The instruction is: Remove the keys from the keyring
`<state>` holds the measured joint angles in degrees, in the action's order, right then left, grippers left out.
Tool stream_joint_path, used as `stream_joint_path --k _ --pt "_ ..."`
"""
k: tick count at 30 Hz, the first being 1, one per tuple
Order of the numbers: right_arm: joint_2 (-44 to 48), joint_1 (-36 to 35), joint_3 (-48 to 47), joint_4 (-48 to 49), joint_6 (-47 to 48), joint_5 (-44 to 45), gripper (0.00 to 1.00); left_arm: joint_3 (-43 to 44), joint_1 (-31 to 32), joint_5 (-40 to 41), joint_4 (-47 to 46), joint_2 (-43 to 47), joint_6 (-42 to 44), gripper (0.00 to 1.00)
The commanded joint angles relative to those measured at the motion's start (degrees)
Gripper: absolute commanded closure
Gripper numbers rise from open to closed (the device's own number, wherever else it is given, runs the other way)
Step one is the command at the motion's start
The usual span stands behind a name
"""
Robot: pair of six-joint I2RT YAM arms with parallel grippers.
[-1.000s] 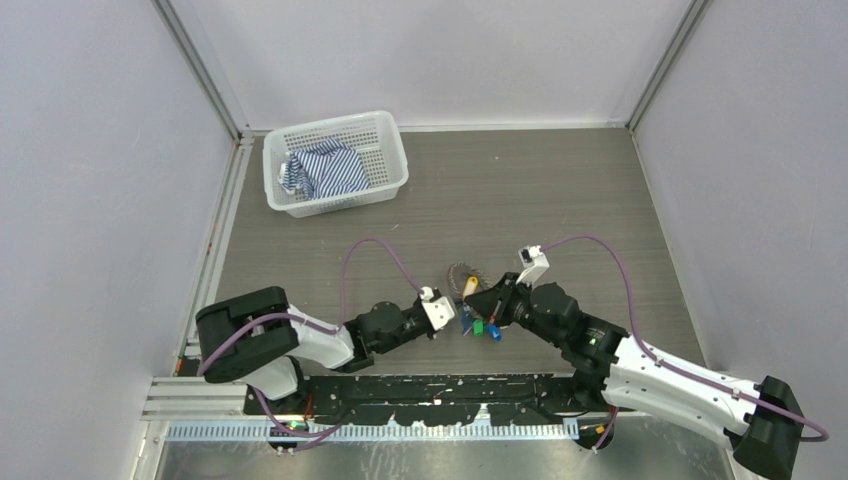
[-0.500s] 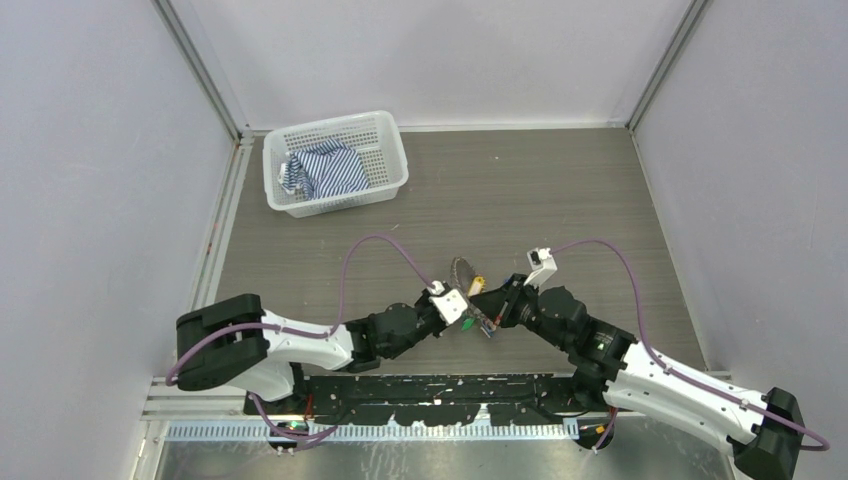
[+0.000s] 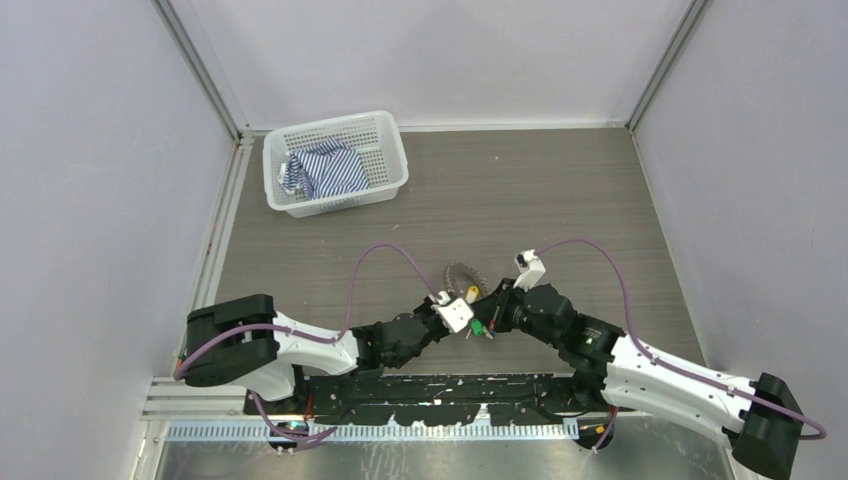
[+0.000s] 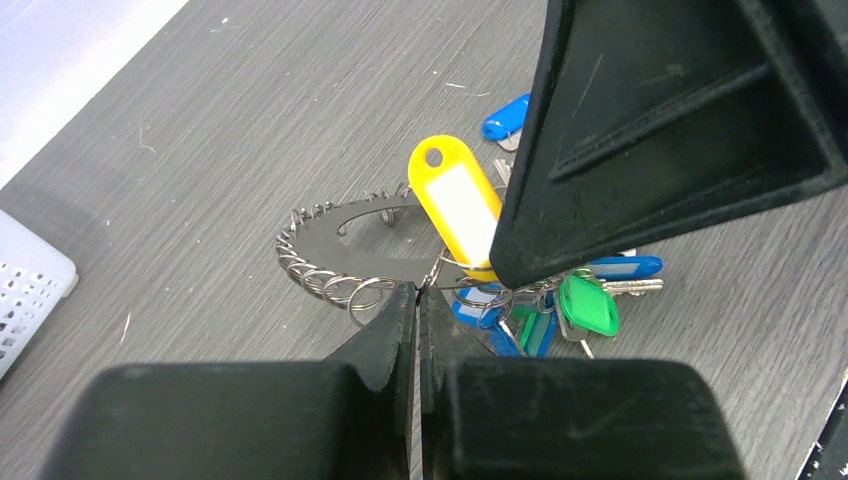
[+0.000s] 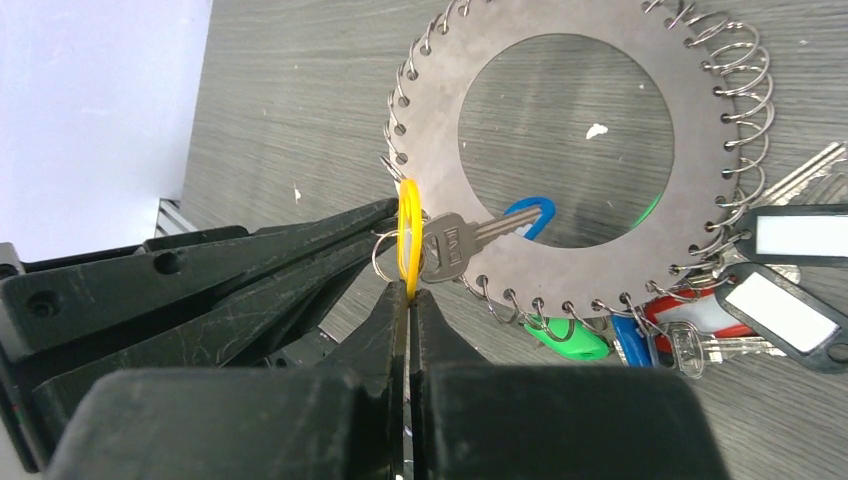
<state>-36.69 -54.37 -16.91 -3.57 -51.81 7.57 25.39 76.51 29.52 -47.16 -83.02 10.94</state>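
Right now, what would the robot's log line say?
left gripper: shut, tips beside yellow tag | right gripper: shut on yellow tag | keys: on keyring

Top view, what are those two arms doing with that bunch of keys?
Both arms are working on the keyring held up above the table. The right gripper is shut on a yellow tag, and the left gripper is shut too, its tips right beside that tag. Other keys with blue, green and red tags sit bunched at the keyring's edge.
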Motion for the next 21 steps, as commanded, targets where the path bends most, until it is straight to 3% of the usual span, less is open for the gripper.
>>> stream_joint_path --k 1,12,18,21 --pt "-3.6 0.0 -1.8 2.8 2.4 -4.2 0.99 1.4 -0.2 5.0 -5.7 0.4 0.3 1.00" --pt "-10.1 -0.1 -4.4 1.2 3.7 -4.8 0.99 1.5 0.6 3.7 -5.8 0.5 0.9 1.00" --pt "-4.3 0.0 -6.9 -7.4 5.3 3.4 0.99 -0.3 0.6 1.2 -5.5 1.9 -0.9 0.99" --pt "0.1 0.0 -5.4 -6.4 5.9 4.7 0.99 -1.3 0.6 -3.8 -3.8 3.2 0.2 0.94"
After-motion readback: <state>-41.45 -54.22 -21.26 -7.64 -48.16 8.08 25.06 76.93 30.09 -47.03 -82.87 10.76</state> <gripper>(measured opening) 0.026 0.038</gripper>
